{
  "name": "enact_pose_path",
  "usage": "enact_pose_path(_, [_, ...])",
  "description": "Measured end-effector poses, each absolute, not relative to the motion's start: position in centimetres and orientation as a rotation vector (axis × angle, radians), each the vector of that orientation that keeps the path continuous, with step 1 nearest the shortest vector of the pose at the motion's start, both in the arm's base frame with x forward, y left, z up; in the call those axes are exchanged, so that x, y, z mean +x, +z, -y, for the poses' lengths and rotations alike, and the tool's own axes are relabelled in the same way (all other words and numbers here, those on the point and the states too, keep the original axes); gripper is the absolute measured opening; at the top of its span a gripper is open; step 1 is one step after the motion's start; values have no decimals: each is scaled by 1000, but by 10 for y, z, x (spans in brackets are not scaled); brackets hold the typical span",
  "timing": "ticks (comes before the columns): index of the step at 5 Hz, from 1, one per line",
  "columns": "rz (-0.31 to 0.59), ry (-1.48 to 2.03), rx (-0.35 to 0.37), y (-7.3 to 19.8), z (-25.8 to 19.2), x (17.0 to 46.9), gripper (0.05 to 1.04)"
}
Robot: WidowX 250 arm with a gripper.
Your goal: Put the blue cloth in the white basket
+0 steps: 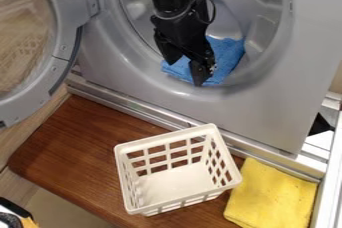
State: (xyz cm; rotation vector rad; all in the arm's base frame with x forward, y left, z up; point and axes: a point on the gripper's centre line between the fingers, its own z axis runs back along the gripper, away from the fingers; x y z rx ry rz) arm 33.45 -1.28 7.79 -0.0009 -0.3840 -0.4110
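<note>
Nearest, an empty-looking white basket point(175, 140) with latticed sides stands upright on a brown wooden table point(65, 147). A folded yellow cloth point(274, 197) lies just beside the basket. Beyond the basket is a grey washing machine point(267, 117), its round door point(61, 64) swung open. The blue cloth point(228, 54) lies inside the machine's opening, outside the basket; the black gripper point(186, 70) is over it, fingers spread apart.
</note>
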Motion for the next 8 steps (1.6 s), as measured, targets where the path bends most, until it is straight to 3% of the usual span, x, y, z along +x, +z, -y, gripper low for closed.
enact_pose_path(2, [360,-397,2,46,10,371,999])
enact_pose_path(3, [335,-396,-10,39,9,380,950])
enact_pose_path(6, [317,-408,7,35,12,376,400])
enact_pose_path(8, [341,-386,0,40,10,374,115])
